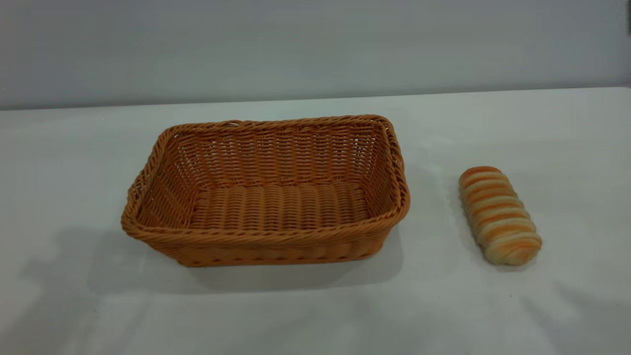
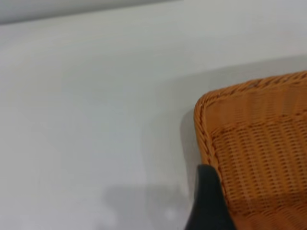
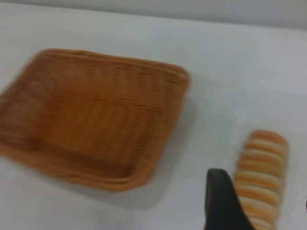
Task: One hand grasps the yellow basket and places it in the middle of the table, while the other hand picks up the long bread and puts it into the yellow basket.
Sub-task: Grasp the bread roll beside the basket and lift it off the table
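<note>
Showing the start of the task, the white table [image 1: 542, 128] carries two things, well apart from each other. The yellow basket [image 1: 266, 197] stands upright and empty, left of the table's middle in the exterior view. The long bread [image 1: 499, 215] lies striped side up to its right, its long axis running roughly front to back.

Neither arm appears in the exterior view. In the left wrist view one dark finger [image 2: 207, 203] of the left gripper appears beside a corner of the basket's braided rim; it is well above the rim, not touching it. In the right wrist view one dark finger [image 3: 223, 203] of the right gripper hangs high above the table, well clear of the bread. Though only one finger is visible on each side, both grippers are open; neither is seen holding anything.

The step in hand is judged to be the approach. For a sound grasp of the basket, the left fingers should straddle the rim near the corner, one inside and one outside, and the basket should be moved level. The right fingers should close across the bread's narrow width, near mid-length, gently.

No brand, label or writing is legible anywhere.
</note>
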Motion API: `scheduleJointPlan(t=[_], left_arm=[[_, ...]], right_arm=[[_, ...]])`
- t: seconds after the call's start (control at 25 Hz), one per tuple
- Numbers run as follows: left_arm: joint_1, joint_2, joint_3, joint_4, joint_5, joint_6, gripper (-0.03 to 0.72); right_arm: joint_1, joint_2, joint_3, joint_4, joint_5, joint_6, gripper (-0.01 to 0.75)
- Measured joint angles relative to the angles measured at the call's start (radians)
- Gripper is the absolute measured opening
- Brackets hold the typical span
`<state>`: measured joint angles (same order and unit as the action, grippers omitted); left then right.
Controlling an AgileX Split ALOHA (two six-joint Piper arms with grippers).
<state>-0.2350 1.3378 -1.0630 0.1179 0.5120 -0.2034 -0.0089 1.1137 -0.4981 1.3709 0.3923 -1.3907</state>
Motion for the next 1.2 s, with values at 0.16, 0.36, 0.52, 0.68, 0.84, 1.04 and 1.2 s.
scheduleJointPlan(t=[0.16, 0.36, 0.52, 0.68, 0.84, 1.04, 1.2], left_arm=[[0.000, -0.035, 0.000, 0.001, 0.002, 0.000, 0.553], [0.000, -0.036, 0.001, 0.001, 0.029, 0.000, 0.553], [0.000, -0.036, 0.001, 0.001, 0.070, 0.000, 0.553], [0.000, -0.036, 0.001, 0.001, 0.096, 0.000, 0.553], [0.000, -0.036, 0.001, 0.001, 0.101, 0.000, 0.553], [0.000, -0.036, 0.003, 0.001, 0.104, 0.000, 0.553], [0.000, -0.036, 0.007, 0.000, 0.110, 0.000, 0.553]], right_arm=[[0.000, 0.251, -0.010, 0.326, -0.077, -0.392, 0.462], [0.000, 0.527, -0.105, 0.404, -0.027, -0.538, 0.463], [0.000, 0.677, -0.182, 0.416, -0.005, -0.560, 0.463], [0.000, 0.787, -0.254, 0.418, -0.024, -0.587, 0.463], [0.000, 0.893, -0.325, 0.421, -0.030, -0.597, 0.463], [0.000, 1.017, -0.399, 0.422, -0.052, -0.598, 0.463], [0.000, 1.094, -0.431, 0.428, -0.049, -0.600, 0.458]])
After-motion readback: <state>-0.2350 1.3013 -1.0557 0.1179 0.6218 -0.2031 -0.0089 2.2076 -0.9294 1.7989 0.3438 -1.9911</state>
